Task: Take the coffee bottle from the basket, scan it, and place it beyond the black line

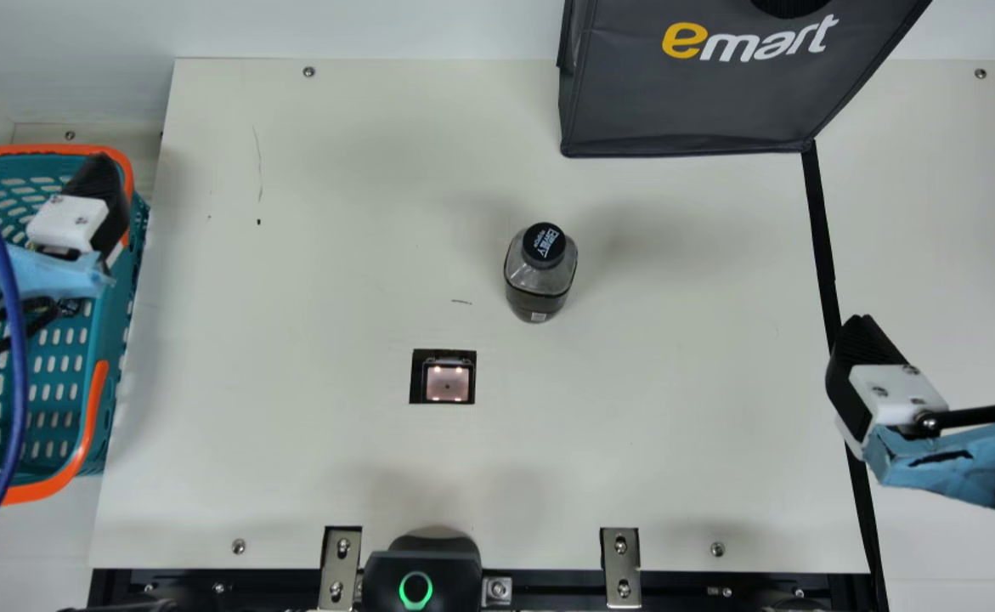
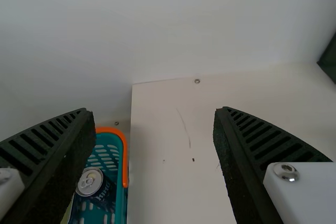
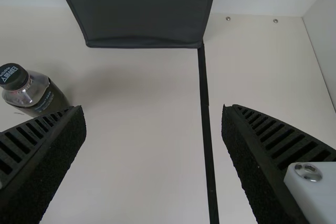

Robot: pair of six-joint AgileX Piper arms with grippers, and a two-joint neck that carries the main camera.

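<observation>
So the coffee bottle (image 1: pixel 539 285) is standing upright near the middle of the main view, up and right of the little square scanner (image 1: pixel 448 382), and well apart from both grippers. There's a good stretch of tabletop (image 1: pixel 701 357) between it and the black line (image 1: pixel 822 246), which drops from the lower right corner of the dark bag (image 1: pixel 701 102) towards the frame's lower right. Right gripper (image 1: pixel 943 331) hangs at the right edge, fingers spread wide with nothing between them; its near finger overlaps that line in the main view. Far left, the teal basket (image 1: pixel 116 357) with its orange rim sits just beside the panel's left edge. Left gripper (image 1: pixel 36 166) is at it, also wide and holding nothing. The left wrist view shows a can (image 2: pixel 98 188) inside the basket.
</observation>
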